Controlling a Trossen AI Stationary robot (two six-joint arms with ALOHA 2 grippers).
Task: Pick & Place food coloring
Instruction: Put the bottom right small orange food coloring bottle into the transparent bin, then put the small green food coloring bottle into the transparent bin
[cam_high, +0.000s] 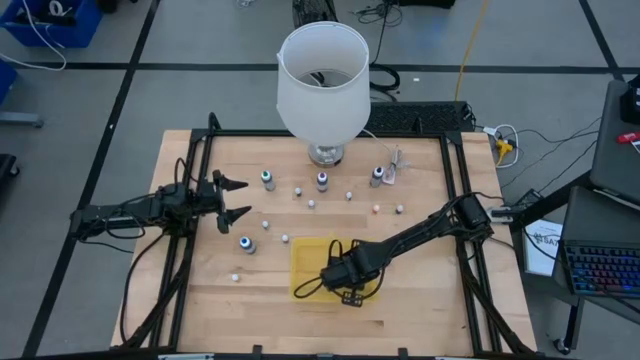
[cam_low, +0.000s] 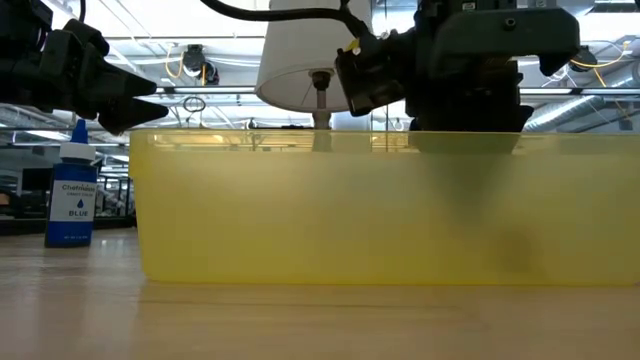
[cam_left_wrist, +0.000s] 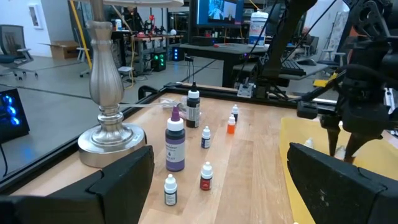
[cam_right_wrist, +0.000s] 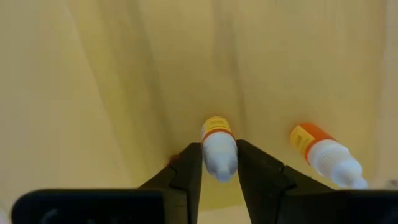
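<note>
My right gripper (cam_high: 340, 280) reaches down into the yellow tray (cam_high: 305, 255) and is shut on a tiny bottle (cam_right_wrist: 219, 146) with a white cap and a yellow-orange body. A second tiny orange bottle (cam_right_wrist: 323, 152) lies on its side on the tray floor beside it. My left gripper (cam_high: 244, 198) is open and empty at the table's left. Several more tiny bottles stand on the wood, such as one with a white cap (cam_high: 285, 238) and others (cam_left_wrist: 206, 176). My right gripper pinches the tiny bottle's white cap end (cam_right_wrist: 220, 163) between its two fingers. The fingers come from above, pointing down into the tray, and lie along the bottle. The body end (cam_right_wrist: 216, 124) points at the tray floor; I cannot tell whether it rests there.
A lamp with a white shade (cam_high: 322, 80) stands on a metal base (cam_left_wrist: 109, 134) at the table's far middle. Larger bottles stand near it: purple (cam_left_wrist: 175, 140) and black; a blue (cam_low: 72, 190) one stands left of the tray. A black frame (cam_high: 330, 135) edges the table.
</note>
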